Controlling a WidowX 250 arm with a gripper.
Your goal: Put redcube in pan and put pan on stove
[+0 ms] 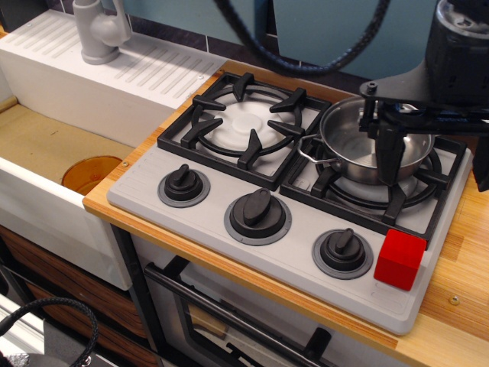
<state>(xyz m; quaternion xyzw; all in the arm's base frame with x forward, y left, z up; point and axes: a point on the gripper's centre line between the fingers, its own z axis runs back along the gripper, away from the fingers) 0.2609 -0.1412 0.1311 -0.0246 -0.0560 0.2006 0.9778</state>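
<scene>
I see a white sink (46, 206) at nine o'clock, its grey faucet (103, 30) at eleven, and an oven door handle (229, 313) at six under the wooden countertop (458, 252).

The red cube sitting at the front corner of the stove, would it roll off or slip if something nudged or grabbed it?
The red cube looks flat-sided, so it would likely slide rather than roll. It seems rigid and probably light, a plain small block. Its smooth faces may be a little slippery. It sits near the stove's front right edge, so a push outward could tip it off.
</scene>
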